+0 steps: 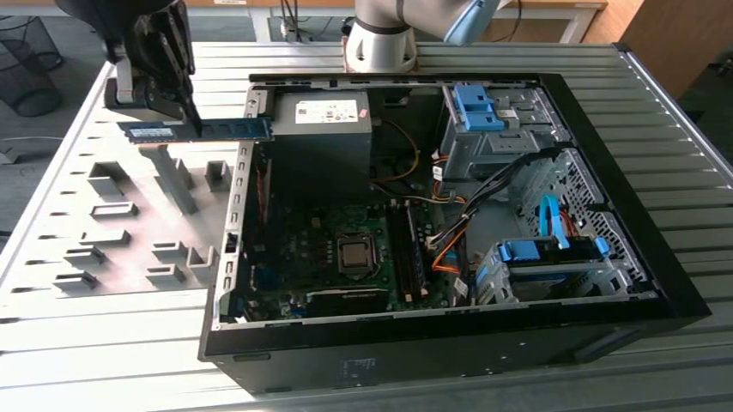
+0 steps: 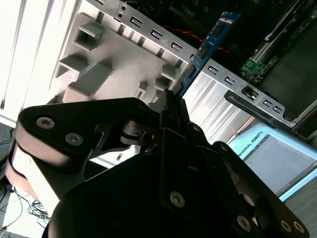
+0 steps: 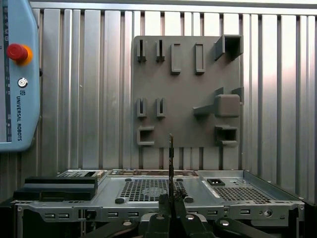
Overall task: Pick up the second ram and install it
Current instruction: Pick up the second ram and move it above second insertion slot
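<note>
Exterior view: gripper (image 1: pixel 191 122) is clamped on the ram (image 1: pixel 235 129). It holds the ram level above the grey fixture plate (image 1: pixel 137 232), with one end at the side wall of the open PC case (image 1: pixel 458 356). Second wrist view: the ram (image 2: pixel 210 47) sticks out past the closed fingers (image 2: pixel 173 113). First wrist view: the ram (image 3: pixel 171 153) is seen edge-on. Plate and case sit on the ribbed table (image 1: pixel 103 360).

Robotics laboratory work cell. A ribbed aluminium table (image 1: pixel 115 343) carries the base of a robot arm (image 1: pixel 382 39), a grey fixture plate (image 1: pixel 143 227) with moulded upright holders, and an open desktop computer case (image 1: pixel 687 300). In the first wrist view, a pale-blue control pendant (image 3: pixel 20 99) with a red stop button (image 3: pixel 16 52) lies on the ribbed surface. A wire waste basket (image 1: pixel 29 64) and wooden furniture (image 1: pixel 675 43) stand beyond the table.
</note>
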Tool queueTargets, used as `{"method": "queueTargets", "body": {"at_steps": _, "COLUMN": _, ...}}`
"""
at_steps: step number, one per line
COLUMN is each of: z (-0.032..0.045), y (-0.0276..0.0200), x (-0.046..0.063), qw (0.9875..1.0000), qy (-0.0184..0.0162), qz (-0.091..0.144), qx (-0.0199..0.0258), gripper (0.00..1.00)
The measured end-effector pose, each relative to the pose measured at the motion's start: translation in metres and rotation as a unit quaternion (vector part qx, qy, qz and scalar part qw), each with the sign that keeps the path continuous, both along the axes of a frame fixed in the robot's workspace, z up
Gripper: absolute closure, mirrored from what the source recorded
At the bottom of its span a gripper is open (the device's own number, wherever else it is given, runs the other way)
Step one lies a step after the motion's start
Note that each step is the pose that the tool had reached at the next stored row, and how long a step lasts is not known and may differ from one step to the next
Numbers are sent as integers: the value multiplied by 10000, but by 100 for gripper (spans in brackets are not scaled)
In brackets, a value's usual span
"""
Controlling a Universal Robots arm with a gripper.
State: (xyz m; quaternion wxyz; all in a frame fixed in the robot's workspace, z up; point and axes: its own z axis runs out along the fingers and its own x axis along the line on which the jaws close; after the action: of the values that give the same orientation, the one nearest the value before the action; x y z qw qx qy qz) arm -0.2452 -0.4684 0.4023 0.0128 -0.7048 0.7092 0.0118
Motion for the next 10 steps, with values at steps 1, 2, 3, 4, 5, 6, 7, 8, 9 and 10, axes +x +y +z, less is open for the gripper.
{"method": "queueTargets", "body": {"at_steps": 1, "z": 0, "y": 0, "x": 2, "qw": 10000, "qy": 0, "qz": 0, "qx": 0, "gripper": 86}}
{"method": "queueTargets", "body": {"at_steps": 2, "z": 0, "y": 0, "x": 5, "qw": 10000, "qy": 0, "qz": 0, "qx": 0, "gripper": 86}}
{"method": "queueTargets", "body": {"at_steps": 3, "z": 0, "y": 0, "x": 9, "qw": 10000, "qy": 0, "qz": 0, "qx": 0, "gripper": 86}}
{"method": "queueTargets", "body": {"at_steps": 4, "z": 0, "y": 0, "x": 12, "qw": 10000, "qy": 0, "qz": 0, "qx": 0, "gripper": 86}}
{"method": "queueTargets", "body": {"at_steps": 5, "z": 0, "y": 0, "x": 14, "qw": 10000, "qy": 0, "qz": 0, "qx": 0, "gripper": 86}}
{"method": "queueTargets", "body": {"at_steps": 6, "z": 0, "y": 0, "x": 19, "qw": 10000, "qy": 0, "qz": 0, "qx": 0, "gripper": 86}}
{"method": "queueTargets", "body": {"at_steps": 7, "z": 0, "y": 0, "x": 26, "qw": 10000, "qy": 0, "qz": 0, "qx": 0, "gripper": 86}}
{"method": "queueTargets", "body": {"at_steps": 8, "z": 0, "y": 0, "x": 33, "qw": 10000, "qy": 0, "qz": 0, "qx": 0, "gripper": 86}}
{"method": "queueTargets", "body": {"at_steps": 9, "z": 0, "y": 0, "x": 44, "qw": 10000, "qy": 0, "qz": 0, "qx": 0, "gripper": 86}}
{"method": "queueTargets", "body": {"at_steps": 10, "z": 0, "y": 0, "x": 54, "qw": 10000, "qy": 0, "qz": 0, "qx": 0, "gripper": 86}}
